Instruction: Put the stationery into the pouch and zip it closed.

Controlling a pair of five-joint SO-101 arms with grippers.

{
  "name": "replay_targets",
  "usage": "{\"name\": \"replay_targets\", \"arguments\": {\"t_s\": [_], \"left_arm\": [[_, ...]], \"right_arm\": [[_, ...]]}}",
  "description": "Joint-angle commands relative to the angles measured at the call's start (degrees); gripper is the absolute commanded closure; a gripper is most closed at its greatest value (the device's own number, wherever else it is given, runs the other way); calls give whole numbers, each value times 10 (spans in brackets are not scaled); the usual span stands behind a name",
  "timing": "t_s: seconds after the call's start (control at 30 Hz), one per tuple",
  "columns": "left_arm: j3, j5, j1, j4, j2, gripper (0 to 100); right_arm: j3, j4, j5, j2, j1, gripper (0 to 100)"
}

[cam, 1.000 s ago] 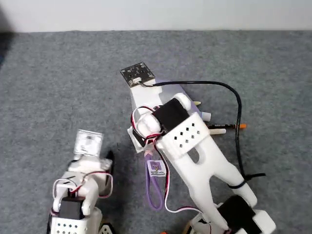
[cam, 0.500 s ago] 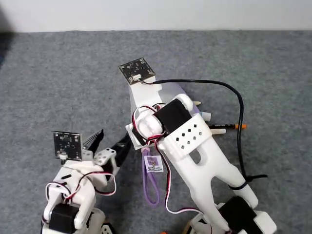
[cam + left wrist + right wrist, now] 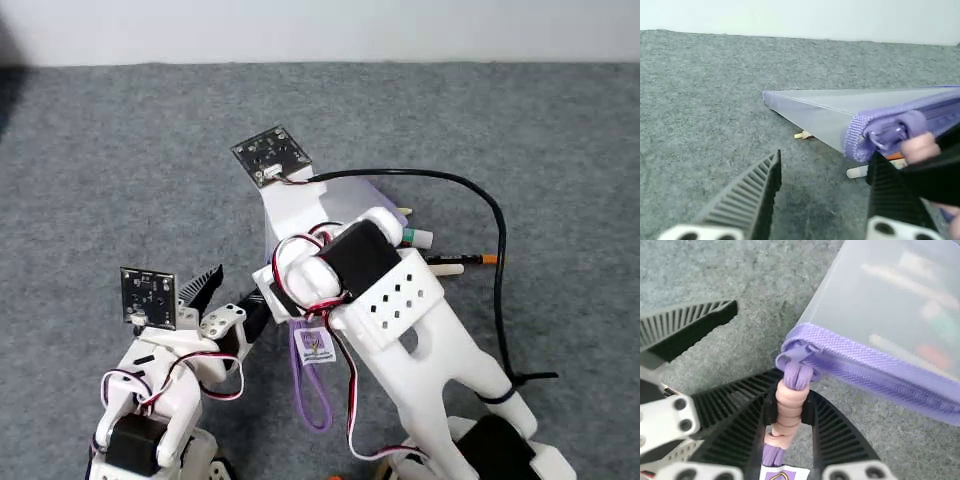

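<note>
Purple pouch [image 3: 880, 305] corner – R gripper [image 3: 790, 412] pinches pull [image 3: 796, 375] | L gripper [image 3: 825, 165] agape beside

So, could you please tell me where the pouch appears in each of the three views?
High view: the pouch lies mid-picture, mostly under the right arm.
Left wrist view: the pouch lies just beyond the open left tool.
Right wrist view: the pouch extends away from the right tool.
Shared landmark: the purple pull cord at its zip corner.
</note>
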Motion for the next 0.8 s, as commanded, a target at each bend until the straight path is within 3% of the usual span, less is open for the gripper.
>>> {"name": "replay_targets", "arguments": {"t_s": [0.0,0.33,0.5,0.77], "left_arm": [[0,5,8,-17,2,728],[1,5,3,-17,-1,813],[-1,5,-18,-17,-2,812],[-18,5,-17,-13,-2,812]], "right_arm": [[-3,15,7,-24,-19,991],[11,44,11,-25,-22,991],[11,45,69,-29,-6,991],[58,44,85,-54,-3,991]]}}
